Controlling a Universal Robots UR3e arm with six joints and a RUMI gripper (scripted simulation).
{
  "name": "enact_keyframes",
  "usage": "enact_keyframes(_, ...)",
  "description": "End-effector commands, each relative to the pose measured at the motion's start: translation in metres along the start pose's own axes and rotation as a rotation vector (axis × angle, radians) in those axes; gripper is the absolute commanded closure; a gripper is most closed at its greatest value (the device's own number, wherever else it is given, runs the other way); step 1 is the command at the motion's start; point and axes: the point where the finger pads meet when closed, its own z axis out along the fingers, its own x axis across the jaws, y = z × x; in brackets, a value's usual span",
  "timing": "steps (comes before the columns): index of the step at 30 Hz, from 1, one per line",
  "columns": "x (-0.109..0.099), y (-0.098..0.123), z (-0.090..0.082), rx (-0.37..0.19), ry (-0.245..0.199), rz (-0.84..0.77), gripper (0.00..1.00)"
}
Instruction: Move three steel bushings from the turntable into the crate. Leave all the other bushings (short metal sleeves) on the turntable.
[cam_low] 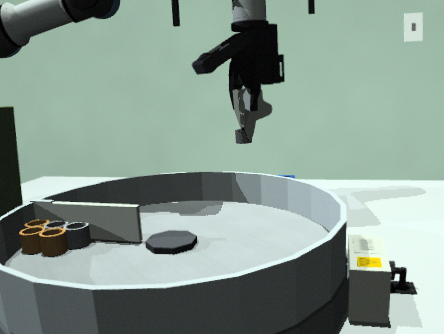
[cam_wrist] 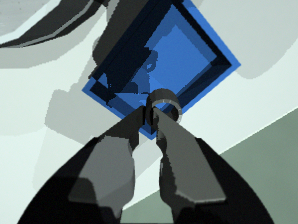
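My gripper [cam_low: 244, 134] hangs high above the far rim of the grey turntable [cam_low: 170, 245]. It is shut on the wall of a steel bushing [cam_wrist: 164, 104], which the wrist view shows pinched at the fingertips [cam_wrist: 151, 116]. Directly below it in the wrist view lies the blue crate [cam_wrist: 161, 62], open and seen from above; only a blue sliver [cam_low: 286, 176] of it shows behind the turntable rim. On the turntable's left, beside a grey guide wall [cam_low: 95, 220], sit a cluster of bushings: orange ones [cam_low: 44, 239] and grey steel ones [cam_low: 76, 234].
A dark octagonal hub [cam_low: 171, 241] sits at the turntable's centre. A grey control box [cam_low: 369, 280] with a yellow label stands at the right of the turntable. A dark panel [cam_low: 9, 155] stands at the far left.
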Motion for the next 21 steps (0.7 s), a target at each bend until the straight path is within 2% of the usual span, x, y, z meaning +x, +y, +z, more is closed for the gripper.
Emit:
enact_keyframes(1,-0.001,0.001,-0.002,-0.003,-0.004,0.0,1.0)
enact_keyframes(11,-0.001,0.001,0.003,-0.004,-0.004,0.0,1.0)
enact_keyframes(16,0.0,0.002,0.018,-0.004,-0.004,0.0,1.0)
enact_keyframes(19,0.0,0.002,0.037,-0.002,-0.003,0.0,1.0)
enact_keyframes(21,0.0,0.002,0.037,-0.002,-0.003,0.0,1.0)
